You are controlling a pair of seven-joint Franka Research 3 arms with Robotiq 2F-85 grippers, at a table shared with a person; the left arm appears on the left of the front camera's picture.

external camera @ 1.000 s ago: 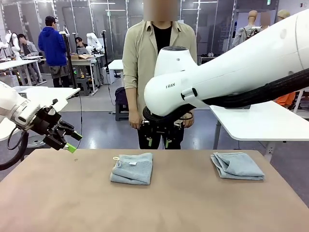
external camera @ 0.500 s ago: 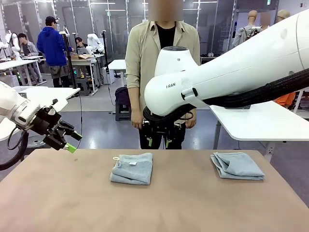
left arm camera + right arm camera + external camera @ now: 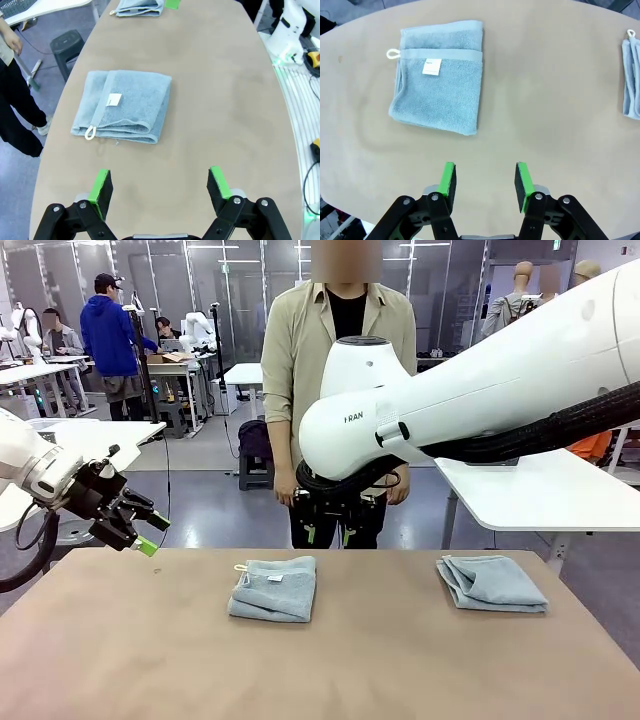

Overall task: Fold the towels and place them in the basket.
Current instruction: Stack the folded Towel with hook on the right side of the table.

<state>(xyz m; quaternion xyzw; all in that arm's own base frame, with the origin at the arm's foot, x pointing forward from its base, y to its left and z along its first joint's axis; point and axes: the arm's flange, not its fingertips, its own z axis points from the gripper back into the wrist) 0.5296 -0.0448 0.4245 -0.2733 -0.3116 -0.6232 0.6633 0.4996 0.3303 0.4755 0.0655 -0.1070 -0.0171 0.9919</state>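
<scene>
Two pale grey-blue towels lie folded on the brown table. One towel (image 3: 272, 588) (image 3: 122, 106) (image 3: 439, 75), with a white loop (image 3: 90, 132) and a small white label, sits mid-table. The other towel (image 3: 492, 583) (image 3: 137, 6) (image 3: 631, 80) lies to the right. My left gripper (image 3: 153, 536) (image 3: 160, 185) hangs open and empty over the table's left far corner. Above the far edge, behind the middle towel, my right gripper (image 3: 329, 536) (image 3: 486, 180) is open and holds nothing. A mesh-sided basket (image 3: 15, 6) peeks in on a white side table, off the brown table.
A person (image 3: 340, 390) in a beige shirt stands at the far side, behind my right arm (image 3: 480, 390). White tables (image 3: 545, 490) stand beyond the right edge. Bare brown tabletop (image 3: 320, 670) stretches in front of both towels.
The person has shifted slightly to the right. Both arms and both towels stay where they were.
</scene>
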